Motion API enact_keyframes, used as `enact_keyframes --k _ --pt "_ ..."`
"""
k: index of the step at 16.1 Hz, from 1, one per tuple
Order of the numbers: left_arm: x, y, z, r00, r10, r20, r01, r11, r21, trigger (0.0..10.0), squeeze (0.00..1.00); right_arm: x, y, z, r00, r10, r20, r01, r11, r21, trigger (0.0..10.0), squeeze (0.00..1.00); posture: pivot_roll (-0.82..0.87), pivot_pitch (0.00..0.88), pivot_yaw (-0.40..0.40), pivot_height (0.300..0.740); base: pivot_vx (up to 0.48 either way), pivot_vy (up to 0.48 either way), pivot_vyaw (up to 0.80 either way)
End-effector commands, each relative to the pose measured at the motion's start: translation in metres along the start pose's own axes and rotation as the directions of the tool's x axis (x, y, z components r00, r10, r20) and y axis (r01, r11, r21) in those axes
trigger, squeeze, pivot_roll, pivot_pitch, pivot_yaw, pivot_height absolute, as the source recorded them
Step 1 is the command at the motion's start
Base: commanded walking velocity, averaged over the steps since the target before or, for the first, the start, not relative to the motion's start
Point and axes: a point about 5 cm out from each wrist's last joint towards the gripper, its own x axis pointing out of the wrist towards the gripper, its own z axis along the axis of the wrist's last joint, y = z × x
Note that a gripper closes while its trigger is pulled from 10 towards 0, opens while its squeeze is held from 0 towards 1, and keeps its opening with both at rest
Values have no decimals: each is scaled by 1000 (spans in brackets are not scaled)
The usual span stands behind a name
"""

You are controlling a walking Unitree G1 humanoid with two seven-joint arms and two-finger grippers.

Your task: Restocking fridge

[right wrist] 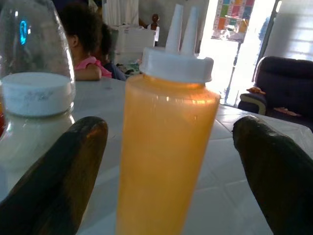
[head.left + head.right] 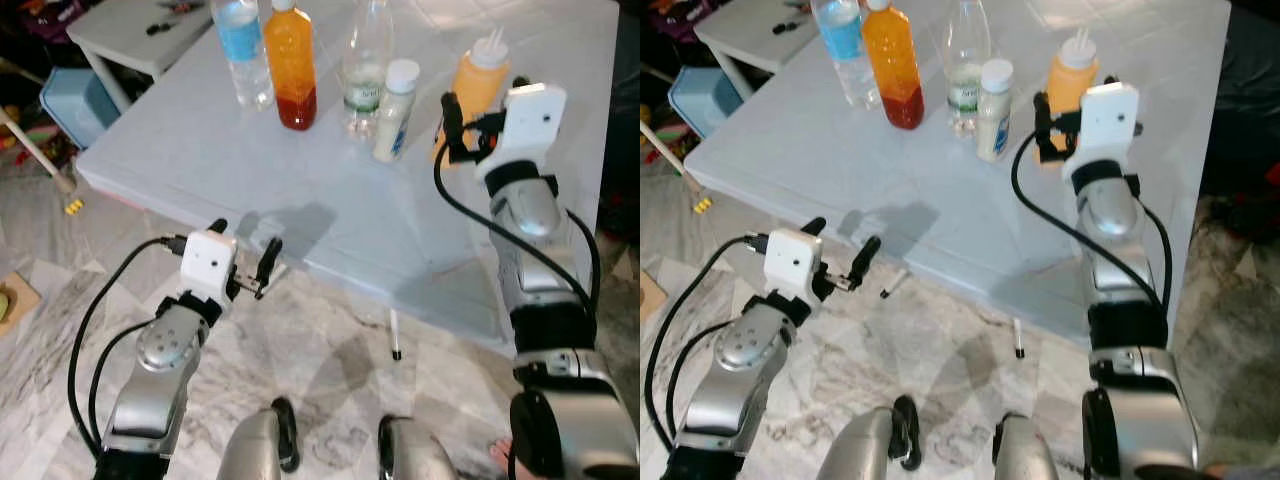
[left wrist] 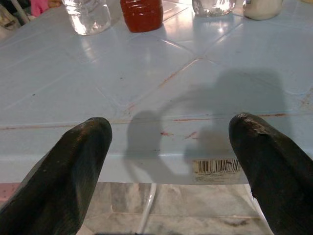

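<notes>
Currently right tool (image 2: 452, 128) open, jaws straddling yellow squeeze bottle (image 1: 164, 147) standing on tabletop (image 2: 330, 215), not yet pinched; next: close on it. Left tool (image 2: 262, 270) open, idle at tabletop edge

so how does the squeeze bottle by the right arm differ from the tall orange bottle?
The squeeze bottle is shorter, with a white twin-nozzle cap; the tall orange bottle has a plain screw cap. The squeeze bottle's contents look evenly yellow-orange; the tall one's darken to red at the base. Both stand upright on the table.
</notes>
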Motion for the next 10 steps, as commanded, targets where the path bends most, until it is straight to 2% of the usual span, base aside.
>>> enact_keyframes --k 1,7,9,10 --pt "-2 1 0 1000 -3 -8 3 1000 9 10000 0 5 0 6 1000 7 28 -7 1000 4 10000 0 44 218 107 740 0 0 0" --pt "-3 1 0 1000 -16 -14 16 1000 12 10000 0 19 -6 10 999 -21 38 20 1000 17 10000 0 50 222 114 740 0 0 0" --pt "-3 0 0 1000 -18 -16 18 1000 11 10000 0 23 -10 8 999 -38 21 37 998 52 9725 0 54 223 117 740 0 0 0" --pt "-3 0 0 1000 -19 -16 19 1000 11 10000 0 26 -11 8 999 -41 18 40 997 73 5216 0 57 225 120 740 0 0 0"
